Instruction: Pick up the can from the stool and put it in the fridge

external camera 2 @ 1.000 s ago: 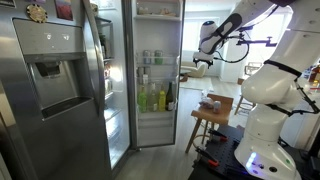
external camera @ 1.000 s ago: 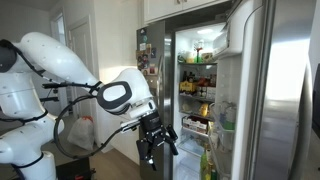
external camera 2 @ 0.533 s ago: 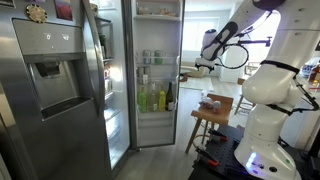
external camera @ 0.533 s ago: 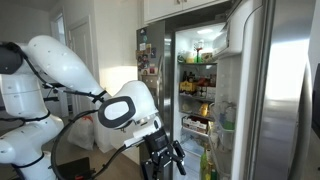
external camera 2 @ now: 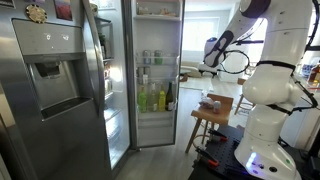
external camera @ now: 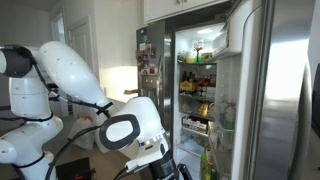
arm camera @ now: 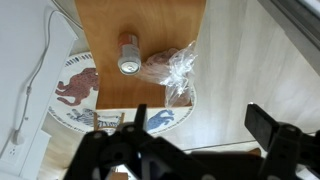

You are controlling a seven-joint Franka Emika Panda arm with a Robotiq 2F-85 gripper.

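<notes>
In the wrist view the can point(arm camera: 129, 55), a small reddish cylinder with a silver top, stands upright on the wooden stool point(arm camera: 110, 30). My gripper point(arm camera: 200, 125) is open and empty. It hangs above the floor beside the stool, well apart from the can. The fridge point(external camera: 200, 80) stands with one door open and its white shelves of bottles lit; it shows in both exterior views point(external camera 2: 155, 80). In an exterior view the stool point(external camera 2: 222, 115) stands in front of the fridge, with the arm high above it.
A crumpled clear plastic bag point(arm camera: 170, 65) lies on the stool right beside the can. A round rug with animal pictures point(arm camera: 80, 92) lies under the stool. The robot's white base point(external camera 2: 262, 130) stands close to the stool.
The arm has come lower. In one exterior view the gripper has dropped to the bottom edge of the picture.
</notes>
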